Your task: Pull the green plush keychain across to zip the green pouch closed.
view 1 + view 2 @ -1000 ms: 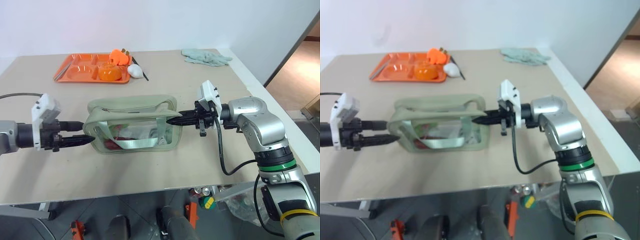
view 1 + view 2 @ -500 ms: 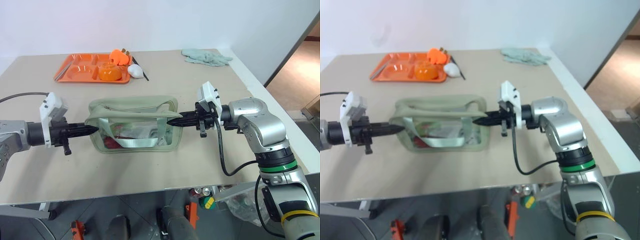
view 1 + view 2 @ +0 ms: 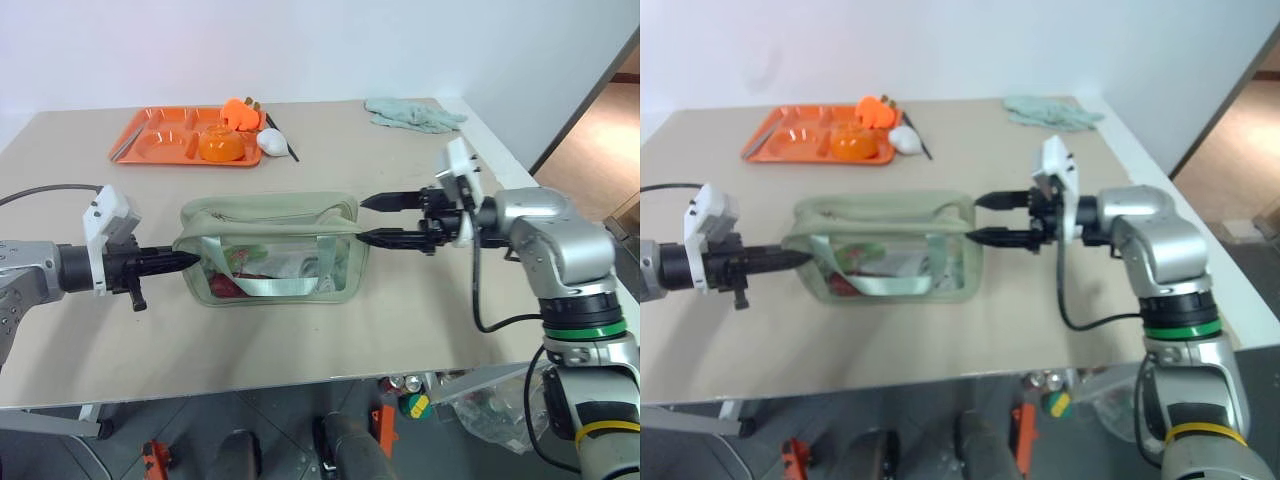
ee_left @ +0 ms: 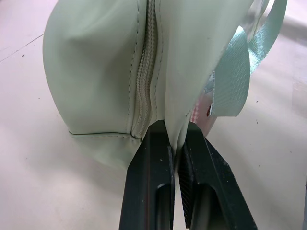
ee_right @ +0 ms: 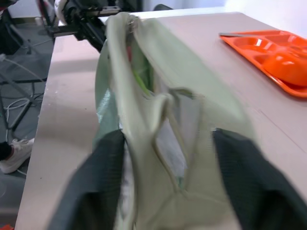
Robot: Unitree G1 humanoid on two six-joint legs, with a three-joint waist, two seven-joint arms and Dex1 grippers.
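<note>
Up close, left tool [image 4: 176, 148] clenched on green pouch [image 3: 268, 250] end, right tool [image 3: 372, 219] released, head views add orange tray [image 3: 160, 150]

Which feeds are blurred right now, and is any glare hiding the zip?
Right wrist view: motion-smeared, the sage-green fabric pouch and that tool's fingers soft-edged. Left wrist view: sharp, zip teeth clear, no glare. Head views: evenly lit, soft shadows under the pouch.
</note>
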